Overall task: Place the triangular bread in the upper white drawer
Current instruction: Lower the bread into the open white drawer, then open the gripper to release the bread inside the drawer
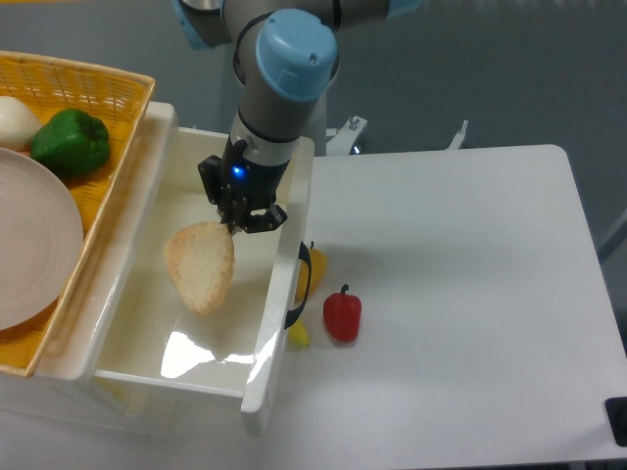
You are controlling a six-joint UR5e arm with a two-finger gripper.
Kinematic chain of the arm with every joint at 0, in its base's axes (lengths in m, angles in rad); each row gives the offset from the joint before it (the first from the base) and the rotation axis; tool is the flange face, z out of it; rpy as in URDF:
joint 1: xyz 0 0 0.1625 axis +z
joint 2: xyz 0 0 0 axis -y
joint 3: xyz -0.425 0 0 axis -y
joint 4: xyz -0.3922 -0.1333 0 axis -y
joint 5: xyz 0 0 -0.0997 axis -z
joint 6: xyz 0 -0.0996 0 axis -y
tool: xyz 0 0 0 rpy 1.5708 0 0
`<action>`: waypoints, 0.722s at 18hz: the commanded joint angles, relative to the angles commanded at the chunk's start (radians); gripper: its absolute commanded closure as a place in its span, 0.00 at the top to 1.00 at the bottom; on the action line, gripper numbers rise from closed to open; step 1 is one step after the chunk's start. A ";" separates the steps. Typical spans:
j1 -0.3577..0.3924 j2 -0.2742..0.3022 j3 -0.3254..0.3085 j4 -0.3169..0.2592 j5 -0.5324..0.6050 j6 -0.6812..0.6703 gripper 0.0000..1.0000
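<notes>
One slice pinched by its far corner, hanging inside the drawer.

I keep my gripper (235,221) clamped on the triangular bread (201,265) so it dangles between the tall glossy walls of the upper white drawer (273,313), above its floor; the white table (460,294) stretches right.

Bright even overhead light, sharp focus, glare on the upper white drawer (196,354) floor, soft shadows
</notes>
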 joint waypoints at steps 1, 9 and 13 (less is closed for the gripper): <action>-0.005 -0.003 0.002 0.009 0.000 0.002 0.41; -0.041 -0.009 0.003 0.023 0.054 0.000 0.99; -0.041 -0.002 0.005 0.020 0.052 -0.002 0.99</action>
